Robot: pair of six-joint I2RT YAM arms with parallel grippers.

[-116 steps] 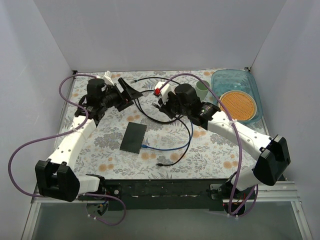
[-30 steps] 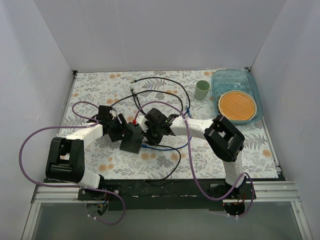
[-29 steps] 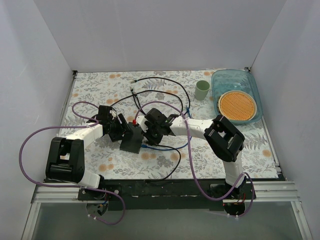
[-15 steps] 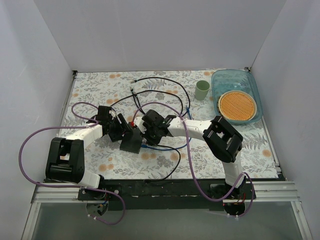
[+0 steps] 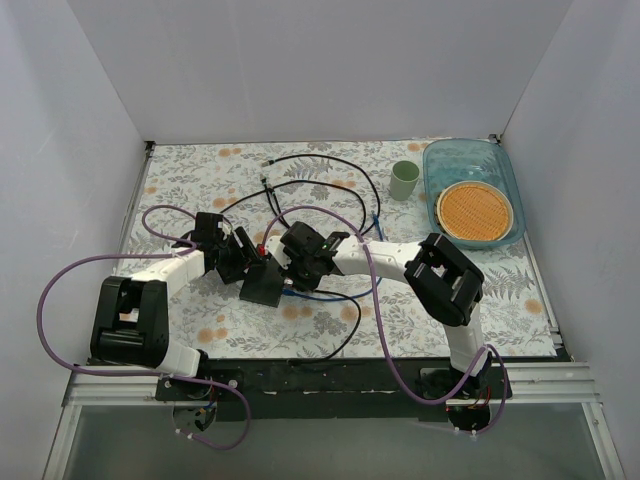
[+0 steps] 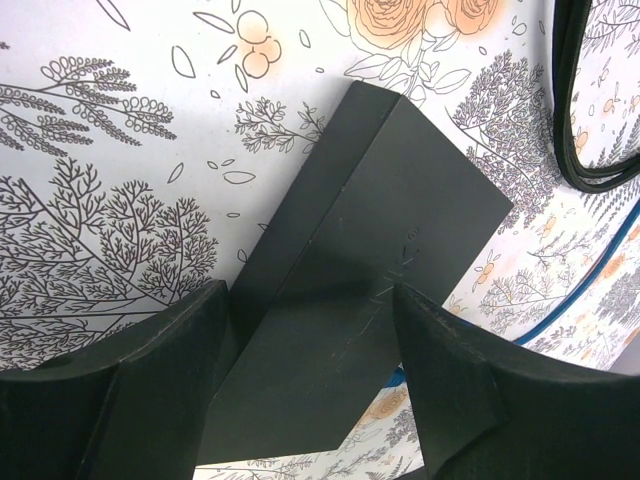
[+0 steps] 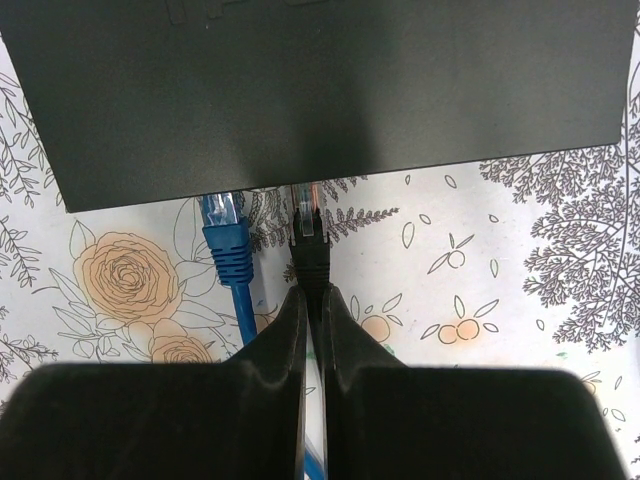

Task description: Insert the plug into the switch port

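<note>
The dark grey switch box (image 5: 262, 290) lies mid-table. My left gripper (image 5: 248, 264) holds it at its far end. In the left wrist view the box (image 6: 380, 250) fills the gap of the left gripper (image 6: 310, 340), with one finger on each long side. My right gripper (image 7: 313, 292) is shut on the boot of the black plug (image 7: 309, 245). The plug's clear tip touches the box's near edge (image 7: 320, 170), just right of a blue plug (image 7: 225, 235) that sits in the box. The switch port itself is hidden under that edge. From above, the right gripper (image 5: 293, 268) sits at the box's right side.
A green cup (image 5: 404, 180) and a teal tray (image 5: 478, 160) holding an orange disc (image 5: 476, 212) stand at the back right. Black cable loops (image 5: 320, 165) lie behind the arms. A blue cable (image 5: 335, 296) and a loose black cable (image 5: 348, 330) trail to the right of the box.
Both arms came from the back of the table down to the box. Over the last second the right gripper edged left toward the box with the plug, while the left gripper stayed on the box.
</note>
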